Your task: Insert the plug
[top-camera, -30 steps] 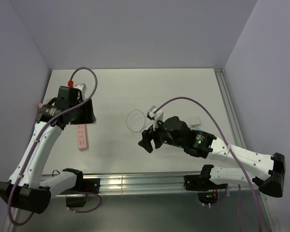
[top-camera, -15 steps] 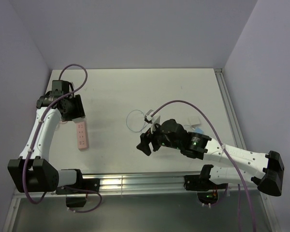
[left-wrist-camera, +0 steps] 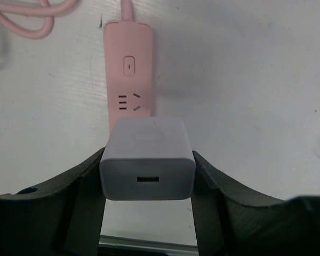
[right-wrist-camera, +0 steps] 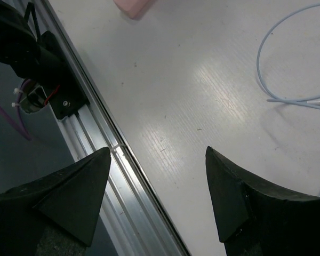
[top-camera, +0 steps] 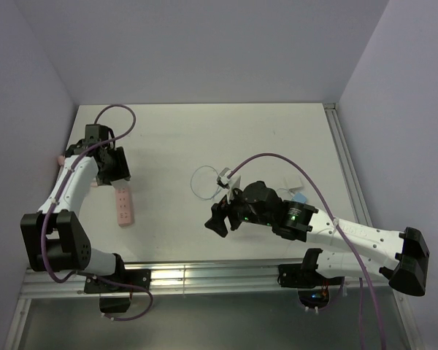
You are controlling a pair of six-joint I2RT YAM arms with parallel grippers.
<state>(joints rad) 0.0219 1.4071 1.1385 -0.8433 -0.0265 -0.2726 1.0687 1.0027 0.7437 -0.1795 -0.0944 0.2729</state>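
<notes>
Pink socket strip (left-wrist-camera: 129, 80), white adapter block (left-wrist-camera: 148, 158) — pale plug wire (right-wrist-camera: 280, 100)

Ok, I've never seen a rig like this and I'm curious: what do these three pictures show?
Two robot arms are bolted at the near edge of a white table. The wide picture looks down from above and behind them. The other two come from a camera on each wrist, so the dark shapes at the bottom are that arm's own fingers. The left gripper clamps a white charger block close to a pink socket strip. The right gripper is open and empty, near a thin pale wire loop with a small plug end.
</notes>
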